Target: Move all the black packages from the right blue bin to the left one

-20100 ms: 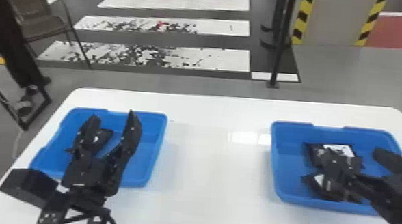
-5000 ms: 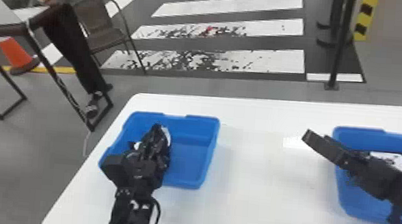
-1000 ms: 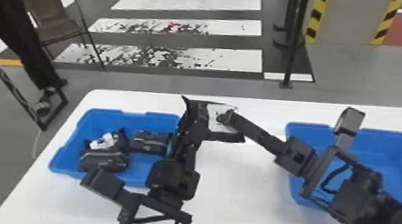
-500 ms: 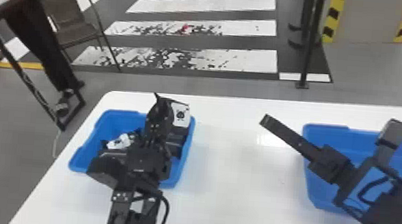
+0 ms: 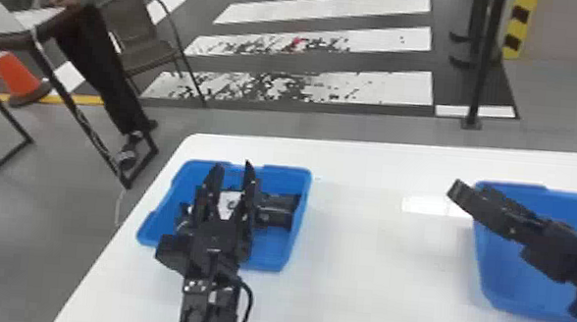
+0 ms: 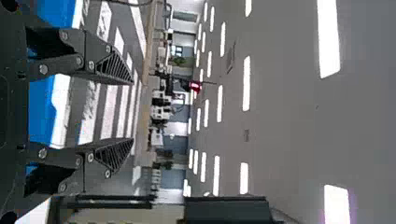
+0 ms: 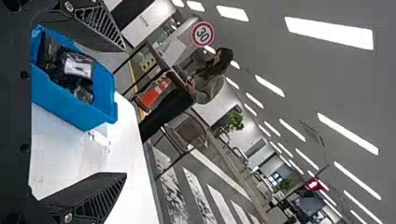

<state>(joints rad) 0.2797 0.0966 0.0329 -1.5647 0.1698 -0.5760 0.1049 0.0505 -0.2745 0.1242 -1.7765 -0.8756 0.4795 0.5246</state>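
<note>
grey floor (image 5: 329, 125) | white crosswalk stripes (image 5: 391, 88) | brown chair (image 5: 147, 54) | lit ceiling lights (image 7: 348, 133)

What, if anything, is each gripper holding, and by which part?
Nothing is held: the left gripper and right gripper both stand open, their fingers empty.

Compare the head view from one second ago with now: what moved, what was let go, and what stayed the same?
The white-labelled package went left and down into the left bin, where the left gripper let it go. The right gripper drew back rightward from it. The left bin and the right bin stayed on the table.
</note>
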